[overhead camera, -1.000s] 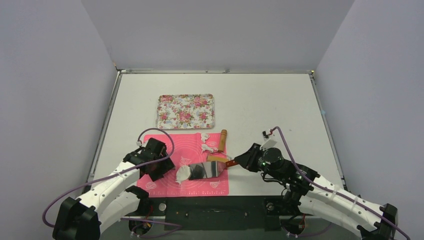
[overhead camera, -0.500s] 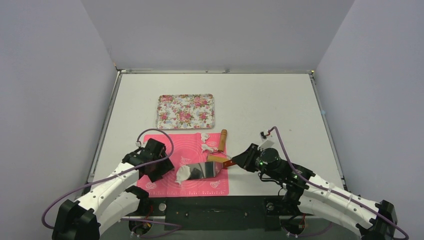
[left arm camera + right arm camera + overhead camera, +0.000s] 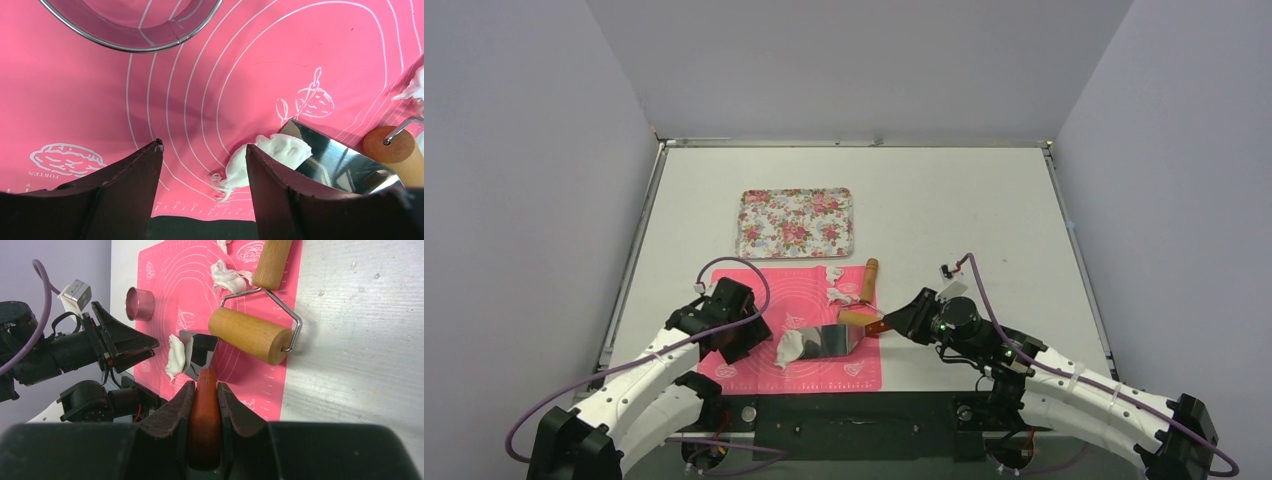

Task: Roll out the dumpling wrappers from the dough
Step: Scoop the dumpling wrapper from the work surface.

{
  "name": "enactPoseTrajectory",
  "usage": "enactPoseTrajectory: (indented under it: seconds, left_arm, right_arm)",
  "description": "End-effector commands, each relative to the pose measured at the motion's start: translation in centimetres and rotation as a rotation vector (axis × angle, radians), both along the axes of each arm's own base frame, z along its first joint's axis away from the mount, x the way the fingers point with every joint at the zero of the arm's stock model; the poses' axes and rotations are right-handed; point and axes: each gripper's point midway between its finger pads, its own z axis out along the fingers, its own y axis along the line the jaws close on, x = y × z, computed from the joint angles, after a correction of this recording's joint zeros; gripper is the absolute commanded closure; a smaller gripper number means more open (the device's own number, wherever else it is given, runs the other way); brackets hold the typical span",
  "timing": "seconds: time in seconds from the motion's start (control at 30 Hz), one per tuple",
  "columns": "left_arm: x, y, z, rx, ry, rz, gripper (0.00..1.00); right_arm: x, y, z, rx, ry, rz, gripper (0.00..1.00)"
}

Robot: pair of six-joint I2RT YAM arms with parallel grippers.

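Partly, crumpled dough (image 3: 789, 347) covers the tip of the spatula (image 3: 836, 340).

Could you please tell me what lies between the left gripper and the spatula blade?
A crumpled white dough piece, draped over the edge of the spatula blade that faces the left gripper; the top view shows it most clearly.

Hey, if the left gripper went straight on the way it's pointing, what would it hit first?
Most likely the bare pink mat, since the left gripper seems tilted down at it. The ring cutter lies farther ahead and the dough off to the side; depth is unclear.
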Motion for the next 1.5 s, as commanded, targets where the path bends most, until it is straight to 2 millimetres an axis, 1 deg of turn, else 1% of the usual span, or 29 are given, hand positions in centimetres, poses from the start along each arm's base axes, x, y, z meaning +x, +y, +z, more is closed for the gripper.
enactPoseTrajectory:
  seconds: [0.0,0.23,0.4,0.5,0.53,0.67,0.83,0.87,0.97,1.07,1.13,1.2,1.27,1.33,1.47]
  left_arm:
    - [0.5,-0.1,0.8,-0.012,-0.021,0.015,0.4]
    - [0.8,-0.1,1.5,-0.011,-0.035,0.017,0.4]
    - [1.0,0.0,2.0,-0.007,-0.049,0.019,0.4]
    - [1.3,-0.2,2.6,-0.014,-0.06,0.011,0.41]
    - [1.3,-0.1,2.7,-0.01,-0.059,0.007,0.4]
    - [1.6,0.1,3.5,0.009,-0.069,0.006,0.4]
    - [1.9,0.3,4.0,0.024,-0.081,0.005,0.4]
    - [2.0,0.3,4.2,0.023,-0.085,0.004,0.4]
    - [2.3,0.6,4.9,0.045,-0.093,0.006,0.4]
    - [2.8,1.1,6.3,0.071,-0.124,0.015,0.41]
    - [3.2,1.3,7.4,0.077,-0.153,0.021,0.4]
    - [3.3,1.5,8.4,0.078,-0.178,0.025,0.41]
    - [3.4,1.7,9.3,0.079,-0.198,0.032,0.4]
    - [3.3,2.2,10.1,0.086,-0.214,0.047,0.41]
    - [3.0,3.4,11.8,0.108,-0.26,0.093,0.4]
  right_arm:
    - [0.9,1.4,3.0,0.108,-0.069,-0.005,1.0]
    - [0.9,1.2,2.9,0.106,-0.079,-0.008,1.0]
    - [0.7,1.3,1.3,0.061,-0.043,-0.004,1.0]
    - [0.9,1.7,1.0,0.069,-0.043,0.0,1.0]
    - [1.1,2.1,1.5,0.089,-0.057,0.001,1.0]
    - [1.1,2.5,2.0,0.109,-0.067,0.011,1.0]
    - [1.2,2.4,3.4,0.153,-0.114,0.016,1.0]
    - [1.2,2.3,3.3,0.158,-0.11,0.011,1.0]
    - [1.1,2.4,4.0,0.193,-0.117,0.01,1.0]
    - [1.0,2.3,4.6,0.217,-0.126,0.014,1.0]
    - [1.1,2.2,4.5,0.238,-0.117,0.015,1.0]
    - [1.1,2.3,3.9,0.26,-0.096,0.018,1.0]
    - [1.1,2.4,4.3,0.29,-0.1,0.018,1.0]
    - [1.4,2.3,4.6,0.284,-0.109,0.008,1.0]
    - [2.9,1.7,6.7,0.281,-0.164,-0.024,1.0]
